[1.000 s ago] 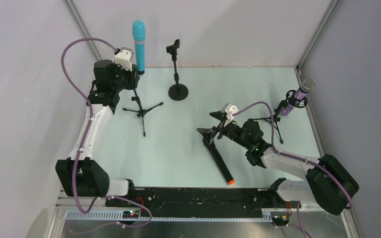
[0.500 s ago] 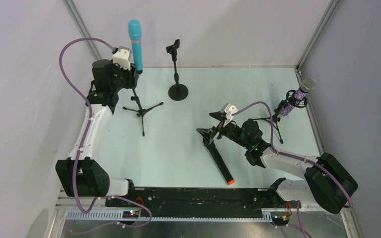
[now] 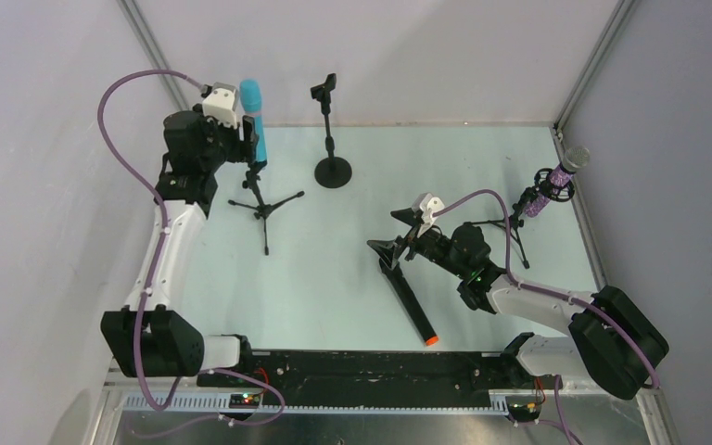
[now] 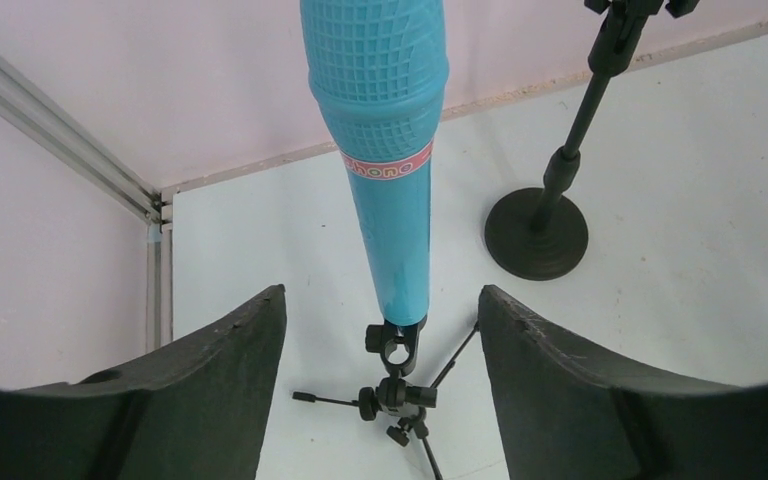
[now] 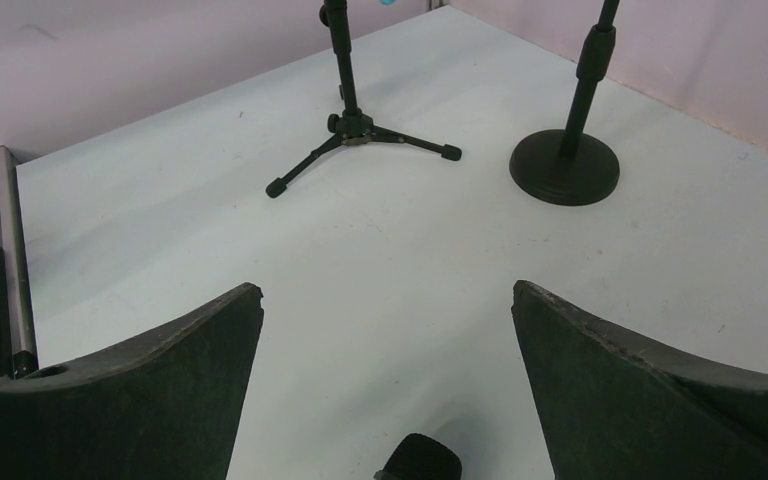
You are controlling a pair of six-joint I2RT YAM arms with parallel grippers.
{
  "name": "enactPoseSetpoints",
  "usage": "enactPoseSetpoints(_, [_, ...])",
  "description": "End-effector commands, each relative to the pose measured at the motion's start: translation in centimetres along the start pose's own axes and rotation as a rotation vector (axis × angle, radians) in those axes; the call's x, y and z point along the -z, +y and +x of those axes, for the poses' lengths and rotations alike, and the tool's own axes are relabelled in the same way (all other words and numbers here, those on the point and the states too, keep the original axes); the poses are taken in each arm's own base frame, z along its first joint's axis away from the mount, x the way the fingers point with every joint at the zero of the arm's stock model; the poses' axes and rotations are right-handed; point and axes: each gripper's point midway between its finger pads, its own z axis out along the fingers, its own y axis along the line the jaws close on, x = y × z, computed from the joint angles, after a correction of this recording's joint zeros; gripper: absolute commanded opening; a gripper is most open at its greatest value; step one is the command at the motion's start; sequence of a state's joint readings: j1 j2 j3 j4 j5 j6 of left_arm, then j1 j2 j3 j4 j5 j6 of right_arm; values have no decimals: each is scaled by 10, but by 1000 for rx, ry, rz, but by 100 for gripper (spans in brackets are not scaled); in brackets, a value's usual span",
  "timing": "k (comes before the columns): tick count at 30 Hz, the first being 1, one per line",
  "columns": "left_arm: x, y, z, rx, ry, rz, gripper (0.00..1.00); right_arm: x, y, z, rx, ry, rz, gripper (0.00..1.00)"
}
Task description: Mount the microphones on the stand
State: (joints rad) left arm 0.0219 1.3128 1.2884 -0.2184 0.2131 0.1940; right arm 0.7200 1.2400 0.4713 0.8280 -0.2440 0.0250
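The pale table (image 3: 334, 269) fills the middle of the top view. At upper left the left gripper (image 3: 247, 139) is spread wide, and at centre right so is the right gripper (image 3: 395, 234). The tripod stand (image 3: 261, 199) and the round-base stand (image 3: 332, 167) stand side by side. The blue microphone (image 4: 385, 150) rises upright from the tripod's clip between the left fingers (untouched, gaps either side). The black microphone (image 3: 411, 301) lies flat with its head under the right gripper. The purple microphone (image 3: 556, 181) sits tilted in a stand at the right edge.
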Motion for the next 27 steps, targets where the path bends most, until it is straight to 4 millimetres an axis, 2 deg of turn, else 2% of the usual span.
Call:
enactPoseSetpoints(1, [13,6,-22,-26,-74,-23,77,-1,1,-11,18,-42,-7,99])
enactPoseSetpoints(10, [33,-9,-43,30,-140,31,99,-2,1,-9,18,-39,-8,100])
enactPoseSetpoints(15, [48,-25,-57,83,-186,100,100,-2,1,-7,9,-30,-7,100])
enactPoseSetpoints(20, [63,-37,-80,160,-236,160,100,-1,1,-4,2,-18,-6,99])
enactPoseSetpoints(27, [62,-61,-108,285,-252,310,100,0,1,-1,-12,-4,-4,99])
